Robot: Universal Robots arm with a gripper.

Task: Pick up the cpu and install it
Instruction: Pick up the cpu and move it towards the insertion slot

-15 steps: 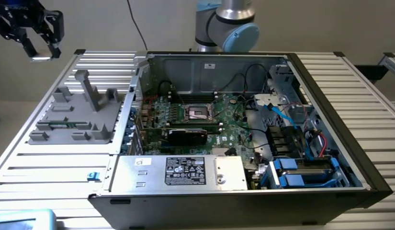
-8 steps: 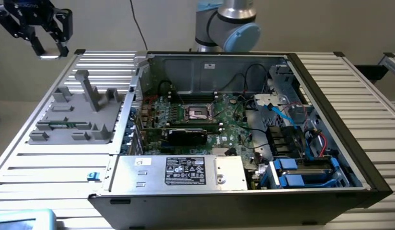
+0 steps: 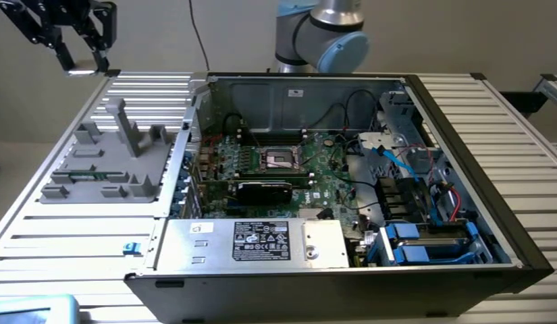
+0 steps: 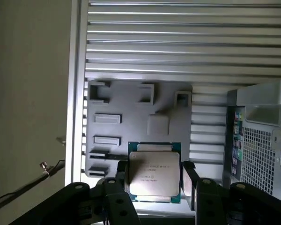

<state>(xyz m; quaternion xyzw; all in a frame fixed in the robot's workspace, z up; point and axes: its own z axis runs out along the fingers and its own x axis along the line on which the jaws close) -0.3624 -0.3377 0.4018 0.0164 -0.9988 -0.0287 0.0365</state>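
Observation:
The cpu [image 4: 154, 172], a flat square chip with a silver-grey metal top and a green rim, sits between my gripper's [image 4: 155, 180] two black fingers [image 4: 191, 183], which press on its opposite edges. In the exterior view the gripper [image 3: 80, 64] hangs high over the table's far corner at that view's left, with the pale cpu [image 3: 81, 69] at its fingertips. Below it lies the grey holder tray [image 3: 107, 162], also seen in the wrist view [image 4: 131, 122]. The black cpu socket [image 3: 283, 158] in its metal frame sits on the motherboard inside the open computer case [image 3: 458, 135].
The case stands on a slatted aluminium table [image 3: 71, 236]. Inside are a black graphics card [image 3: 264, 191], a power supply [image 3: 251, 241], cables and blue drive bays [image 3: 431, 243]. Grey posts [image 3: 125, 125] rise from the holder tray. The arm's base [image 3: 319, 37] stands behind the case.

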